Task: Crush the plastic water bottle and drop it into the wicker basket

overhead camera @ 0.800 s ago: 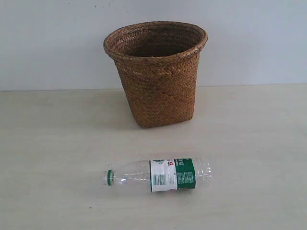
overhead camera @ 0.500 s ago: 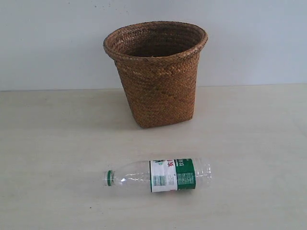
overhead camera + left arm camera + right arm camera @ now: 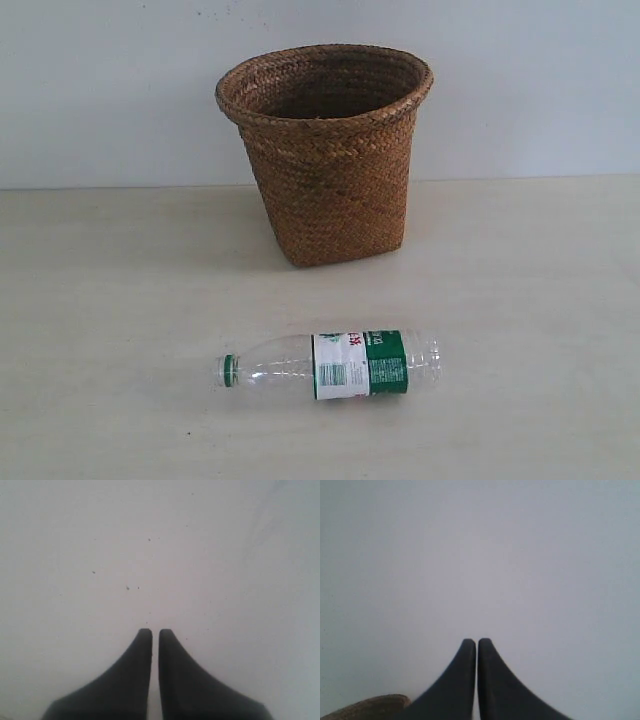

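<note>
The clear plastic water bottle point(image 3: 335, 366) lies on its side near the table's front, green cap to the left, uncrushed. Behind it the brown wicker basket point(image 3: 328, 150) stands upright at the table's back, against the wall. Neither arm shows in the exterior view. In the left wrist view my left gripper point(image 3: 155, 631) is shut with nothing in it, facing a plain pale surface. My right gripper point(image 3: 476, 641) is shut too, empty, and a bit of the wicker basket's rim point(image 3: 370, 706) shows at the edge of its view.
The pale table point(image 3: 520, 300) stretches to both sides of the bottle and the basket. A plain white wall point(image 3: 110, 90) closes the back.
</note>
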